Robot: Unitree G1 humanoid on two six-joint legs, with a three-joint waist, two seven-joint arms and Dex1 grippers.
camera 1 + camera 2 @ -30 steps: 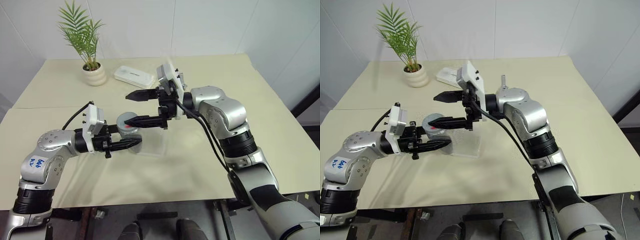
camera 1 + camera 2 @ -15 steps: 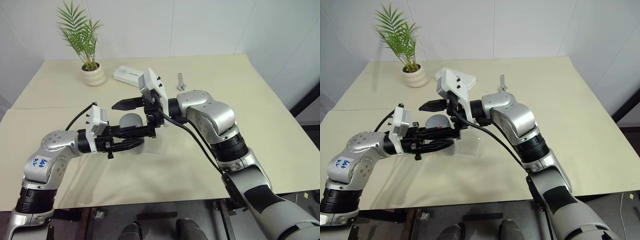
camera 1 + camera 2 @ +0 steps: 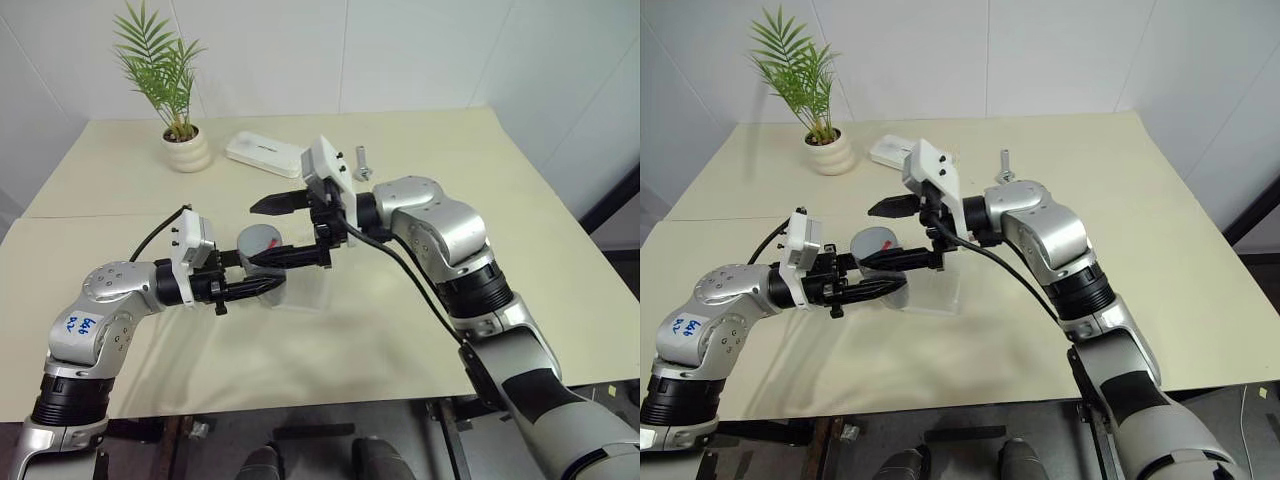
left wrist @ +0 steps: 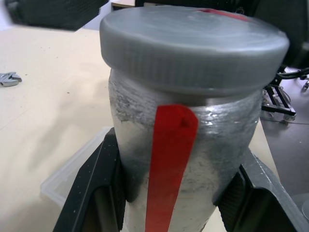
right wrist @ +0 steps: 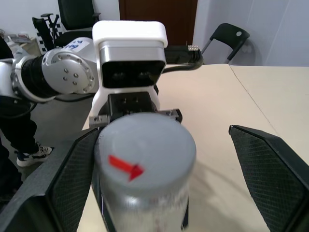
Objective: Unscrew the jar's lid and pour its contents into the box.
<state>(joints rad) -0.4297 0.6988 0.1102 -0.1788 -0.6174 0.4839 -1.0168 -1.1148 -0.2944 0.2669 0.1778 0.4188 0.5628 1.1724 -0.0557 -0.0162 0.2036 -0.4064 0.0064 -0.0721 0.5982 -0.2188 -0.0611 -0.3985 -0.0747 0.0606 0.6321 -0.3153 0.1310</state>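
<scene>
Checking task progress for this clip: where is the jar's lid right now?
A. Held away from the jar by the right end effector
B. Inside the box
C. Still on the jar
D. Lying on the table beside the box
C. The lid caps the jar, which the left end effector grips, while the right end effector is open around the lid, not closed on it.

A small green palm in a white ribbed pot [image 3: 185, 148] stands on the beige surface [image 3: 520, 230]; a flat white oblong case [image 3: 265, 153] lies near it, a metal wrench to the right of the case.
</scene>
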